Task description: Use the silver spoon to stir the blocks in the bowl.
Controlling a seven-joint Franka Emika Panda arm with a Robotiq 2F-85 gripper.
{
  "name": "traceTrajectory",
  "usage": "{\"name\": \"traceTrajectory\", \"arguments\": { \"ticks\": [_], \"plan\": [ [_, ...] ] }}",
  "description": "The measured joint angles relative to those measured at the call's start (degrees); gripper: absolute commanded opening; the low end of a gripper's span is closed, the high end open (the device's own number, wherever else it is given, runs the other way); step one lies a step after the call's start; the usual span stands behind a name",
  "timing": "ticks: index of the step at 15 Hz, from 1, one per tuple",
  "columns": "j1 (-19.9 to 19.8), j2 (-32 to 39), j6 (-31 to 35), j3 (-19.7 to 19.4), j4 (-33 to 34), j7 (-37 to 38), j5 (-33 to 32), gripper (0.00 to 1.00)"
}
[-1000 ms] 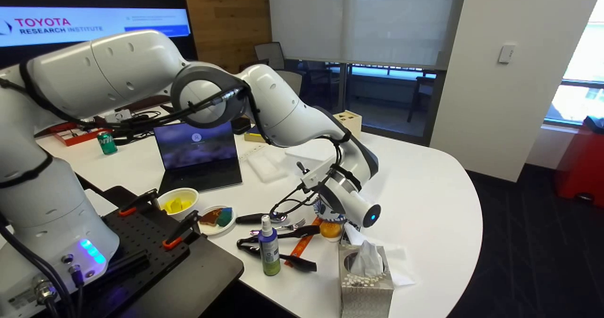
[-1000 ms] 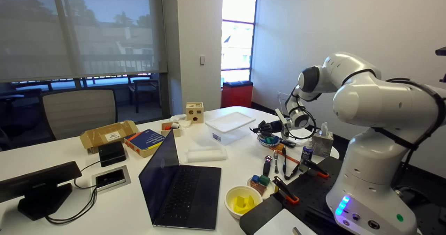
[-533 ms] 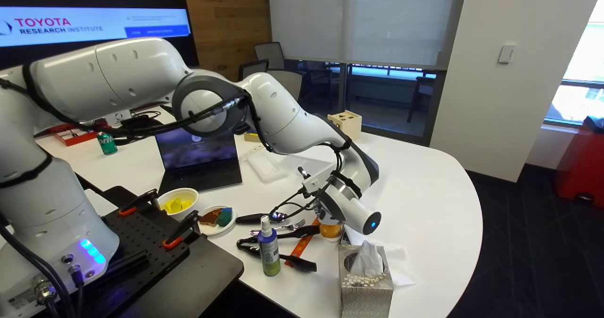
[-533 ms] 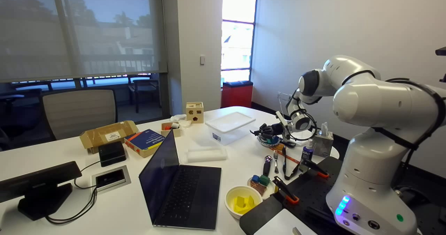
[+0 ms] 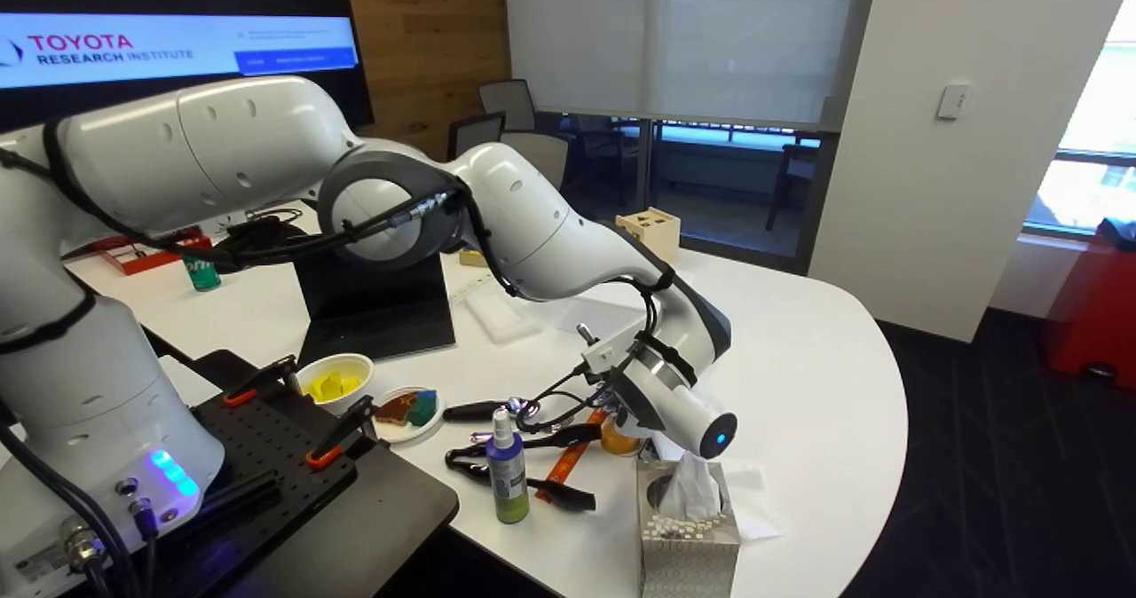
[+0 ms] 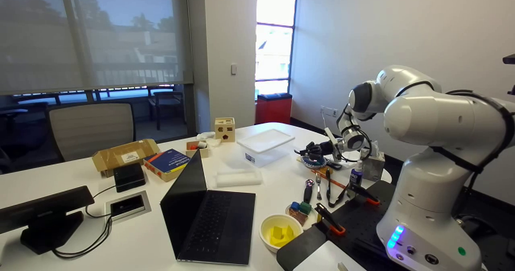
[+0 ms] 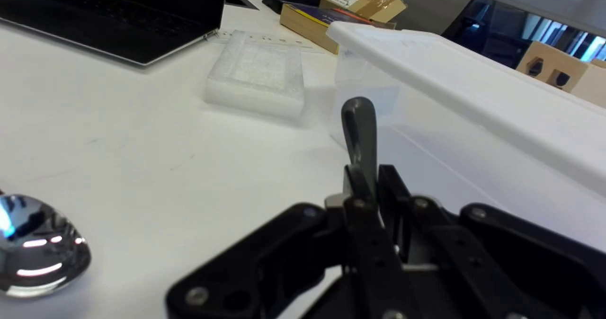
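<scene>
Gripper (image 7: 371, 181), one: pinching a silver spoon (image 7: 360, 122) (so I judge; only the grey handle shows). Step, I'd say stirring: slow circles, tip low, clear of the rim. Teal-blue bowl (image 6: 314, 165), one: just below gripper; its blocks I can't make out. Lidded storage box (image 6: 265, 140): near gripper. White bowl (image 6: 266, 227), yellow pieces (image 6: 277, 234) within: well apart from gripper

1 blk laptop (image 6: 215, 226), 1 tissue bx (image 5: 688, 552)

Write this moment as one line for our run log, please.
End effector: closed around presumed silver spoon, gray handle showing; location: over or beside blue bowl; spoon head: not visible; bowl contents: mostly hidden; stirring: unconfirmed.
</scene>
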Motion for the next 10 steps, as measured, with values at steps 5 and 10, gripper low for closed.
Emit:
{"name": "traceTrajectory", "arguments": {
  "ticks": [5, 10],
  "plan": [
    [0.75, -0.41, 2.99, -0.46, 2.82, -0.01, -0.94, 0.03],
    [1.4, -1.51, 2.8, 1.17, 3.49, -0.01, -0.99, 0.03]
  ]
}}
